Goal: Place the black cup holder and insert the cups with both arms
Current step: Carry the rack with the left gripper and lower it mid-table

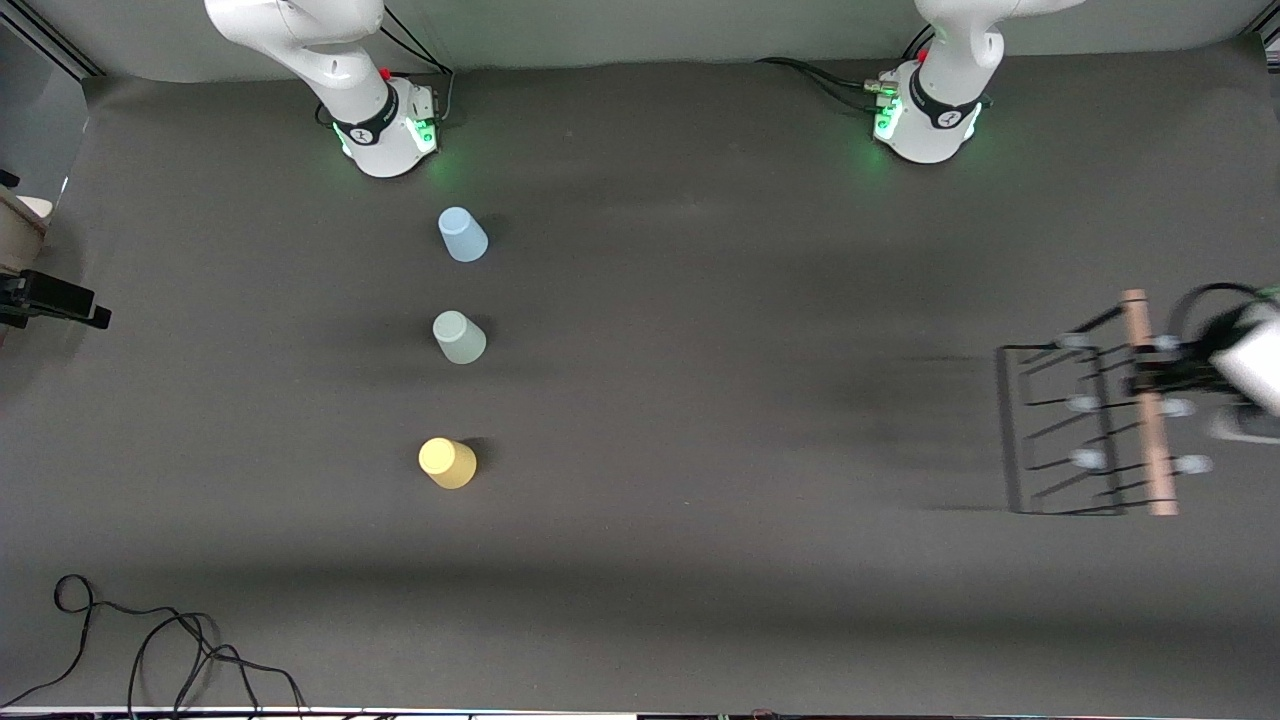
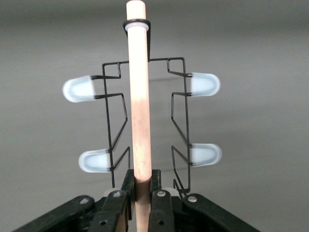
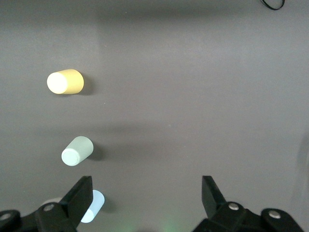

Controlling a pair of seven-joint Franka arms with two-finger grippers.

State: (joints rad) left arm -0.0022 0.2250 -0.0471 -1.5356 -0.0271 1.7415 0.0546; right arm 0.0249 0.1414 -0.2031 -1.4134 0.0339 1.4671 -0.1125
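The left gripper (image 2: 141, 203) had its fingers shut tight on the wooden handle (image 2: 139, 96) of the black cup holder (image 1: 1085, 430), at the right edge of the front view. The rack hung by the middle of that rod, so it could swing, tip or slip out. The blue cup (image 1: 463, 235), green-grey cup (image 1: 459, 337) and yellow cup (image 1: 447, 463) stood upside down in a line, left of middle in the front view. A swinging rack set down too near could knock them over. The right gripper (image 3: 145, 203) waited over the worktop (image 1: 700, 400), fingers wide and holding nothing
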